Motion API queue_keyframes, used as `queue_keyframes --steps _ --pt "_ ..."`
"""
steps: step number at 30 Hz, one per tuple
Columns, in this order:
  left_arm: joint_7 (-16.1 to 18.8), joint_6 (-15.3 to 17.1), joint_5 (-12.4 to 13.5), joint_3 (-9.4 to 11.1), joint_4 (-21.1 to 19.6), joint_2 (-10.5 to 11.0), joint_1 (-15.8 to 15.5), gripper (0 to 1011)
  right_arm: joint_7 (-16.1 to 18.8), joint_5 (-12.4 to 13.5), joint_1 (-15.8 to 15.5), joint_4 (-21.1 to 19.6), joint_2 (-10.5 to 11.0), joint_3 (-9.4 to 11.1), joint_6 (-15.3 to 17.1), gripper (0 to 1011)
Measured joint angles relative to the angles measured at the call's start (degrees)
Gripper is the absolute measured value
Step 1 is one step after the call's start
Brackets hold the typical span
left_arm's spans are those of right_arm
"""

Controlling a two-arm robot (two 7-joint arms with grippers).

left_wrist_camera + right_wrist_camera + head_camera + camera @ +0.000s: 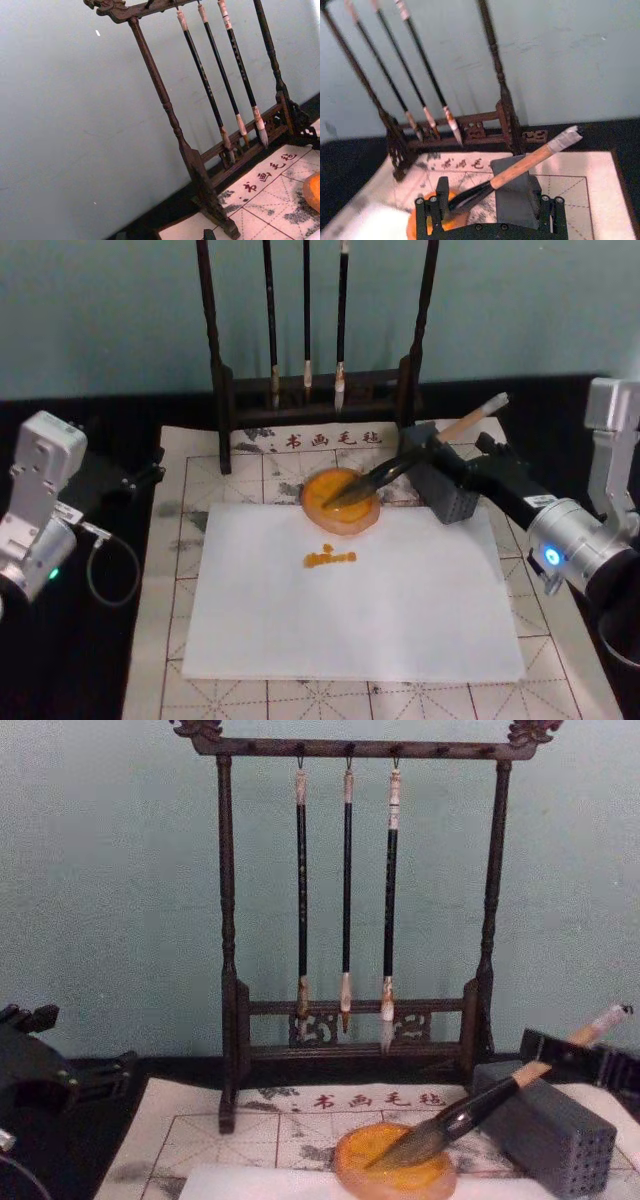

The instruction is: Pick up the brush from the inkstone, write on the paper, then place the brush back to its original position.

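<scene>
- Tan wood marks the upper handle of the brush (420, 455), which lies slanted: its bristles rest in the orange dish (340, 501) and its white cap points up and away to the robot's right, over the grey block (447, 490).
- From the chest camera the brush (480, 1105) leans on the top of the grey block (555, 1135) at its back end, with the tuft low in the dish (393, 1165).
- The right gripper (425, 452) sits at the brush's middle, around the handle; whether it presses on the wood I cannot tell (the right wrist camera shows its fingers (442, 189) spread to either side of the handle).
- The left gripper (150, 473) is parked well off to the left, over the dark table (100, 640); it is fully open.
- White paper (350, 590) lies just in front of the dish, carrying a short orange stroke (330, 559).
- Three thin brushes (347, 900) hang on the dark wooden rack (228, 970) behind (the left wrist camera sees them from the side).
</scene>
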Motion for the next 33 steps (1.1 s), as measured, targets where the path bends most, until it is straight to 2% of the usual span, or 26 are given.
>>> queue_keyframes --steps 2,3,4,9,13,16,33 --pt "0.0 0.0 0.0 0.0 0.0 0.0 0.0 1001 -0.4 -3.0 0.1 -0.3 0.8 -1.1 0.2 1000" --pt "0.0 0.0 0.0 0.0 0.0 0.0 0.0 1001 -0.4 -3.0 0.1 -0.3 0.8 -1.1 0.2 1000" --pt "0.0 0.0 0.0 0.0 0.0 0.0 0.0 1001 -0.9 -4.8 0.2 -0.5 1.3 -1.7 0.4 1000" --pt "0.0 0.0 0.0 0.0 0.0 0.0 0.0 1001 -2.4 -10.0 0.2 -0.8 2.4 -3.1 1.4 1000" --pt "0.0 0.0 0.0 0.0 0.0 0.0 0.0 1001 -2.8 -11.6 0.2 -0.7 2.5 -3.3 1.9 1000" --pt "0.0 0.0 0.0 0.0 0.0 0.0 0.0 1001 -3.0 -12.2 0.1 -0.5 2.4 -3.3 2.1 1000" --pt "0.0 0.0 0.0 0.0 0.0 0.0 0.0 1001 -2.8 -11.6 0.2 -0.5 2.3 -3.2 2.1 1000"
